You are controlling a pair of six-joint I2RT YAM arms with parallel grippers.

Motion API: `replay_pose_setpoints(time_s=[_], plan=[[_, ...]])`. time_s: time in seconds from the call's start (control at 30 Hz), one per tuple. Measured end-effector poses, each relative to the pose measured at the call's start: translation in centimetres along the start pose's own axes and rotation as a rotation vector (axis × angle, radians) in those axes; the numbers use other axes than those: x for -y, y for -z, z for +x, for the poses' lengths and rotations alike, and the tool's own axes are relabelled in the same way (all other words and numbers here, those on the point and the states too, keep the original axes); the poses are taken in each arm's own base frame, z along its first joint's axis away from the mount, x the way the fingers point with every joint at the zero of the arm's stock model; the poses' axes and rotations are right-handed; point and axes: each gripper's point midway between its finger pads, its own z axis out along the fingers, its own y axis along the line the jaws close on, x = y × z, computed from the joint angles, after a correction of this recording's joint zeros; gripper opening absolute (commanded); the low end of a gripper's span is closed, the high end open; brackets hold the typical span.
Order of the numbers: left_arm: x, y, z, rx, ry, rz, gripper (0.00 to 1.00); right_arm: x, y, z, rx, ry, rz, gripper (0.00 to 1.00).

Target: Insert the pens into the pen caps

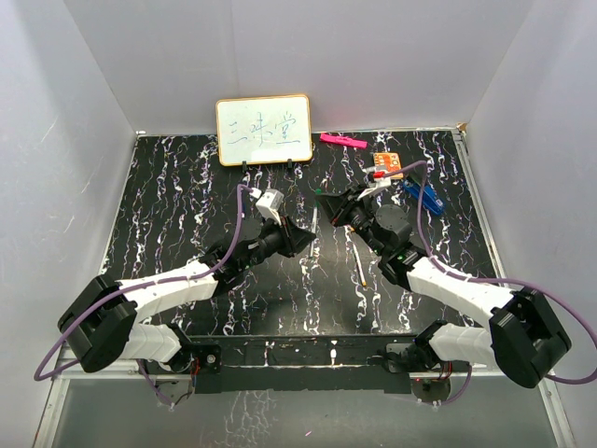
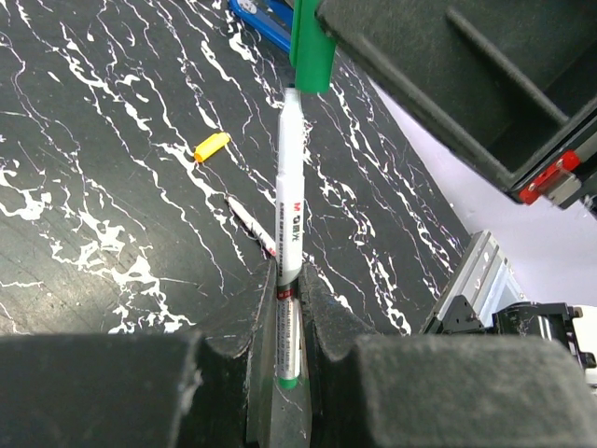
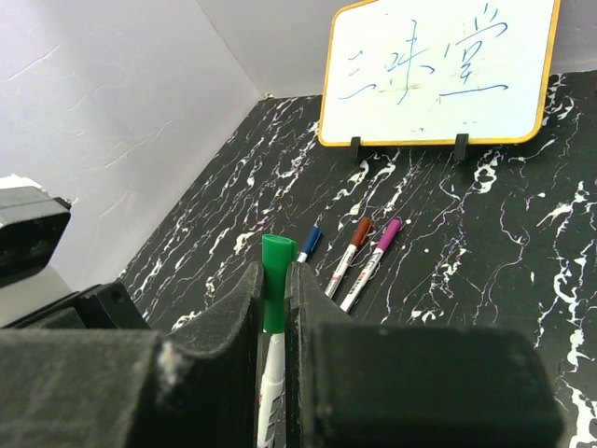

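1. Top view: The left tool [image 1: 300, 240] and the right tool [image 1: 336, 207] meet over the middle of the black table [image 1: 168, 187]. Both are clenched. A thin white pen [image 1: 315, 218] sits between them. A loose pen [image 1: 362, 271] lies flat on the table near the right arm. A whiteboard [image 1: 264, 130] stands at the back. A pink highlighter [image 1: 342, 141] lies to the right of it.

2. Left wrist view: The left tool [image 2: 289, 285] squeezes the white pen [image 2: 289, 187] near its green back end. The pen points away from the tool. Its thin tip meets the open mouth of a green cap [image 2: 311, 47]. The right tool holds that cap. How far the tip has gone in cannot be told. A yellow cap [image 2: 212, 147] lies alone on the table, off to the left. The loose pen [image 2: 250, 222] lies flat, just beside the held pen. A blue thing [image 2: 261, 19] peeks in at the top edge.

3. Right wrist view: The right tool [image 3: 275, 289] pinches the green cap [image 3: 277, 250] between its two fingers. The top of the cap sticks out above the fingers. The white pen [image 3: 270, 392] shows under the cap, in the gap. Past the tool, three capped pens [image 3: 350, 252] lie side by side on the table. Their caps are blue, red-brown and purple. The whiteboard [image 3: 438, 75] stands behind them.
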Motion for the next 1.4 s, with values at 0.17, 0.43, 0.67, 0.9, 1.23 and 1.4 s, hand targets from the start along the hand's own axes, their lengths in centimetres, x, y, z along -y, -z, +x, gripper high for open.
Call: replay_pose_setpoints(time_s=[0.17, 0.43, 0.67, 0.9, 1.23, 1.4], plan=[[0.01, 0.13, 0.51, -0.014, 0.009, 0.009, 0.0, -0.07, -0.29, -0.4, 0.009, 0.013, 0.002, 0.0], [0.23, 0.12, 0.43, -0.011, 0.013, 0.019, 0.0, -0.06, -0.35, -0.6, 0.015, 0.018, 0.004, 0.0], [0.14, 0.09, 0.33, -0.006, 0.012, 0.013, 0.0, -0.08, -0.34, -0.59, 0.014, 0.015, 0.004, 0.0], [0.02, 0.07, 0.25, -0.001, 0.012, 0.007, 0.0, -0.33, -0.32, -0.44, 0.01, 0.007, -0.003, 0.0], [-0.41, 0.09, 0.16, 0.009, 0.008, -0.014, 0.0, -0.3, -0.29, -0.25, 0.003, 0.005, 0.0, 0.0], [-0.62, 0.15, 0.35, 0.007, 0.006, -0.019, 0.0, -0.28, -0.23, -0.04, -0.001, 0.005, 0.001, 0.0]])
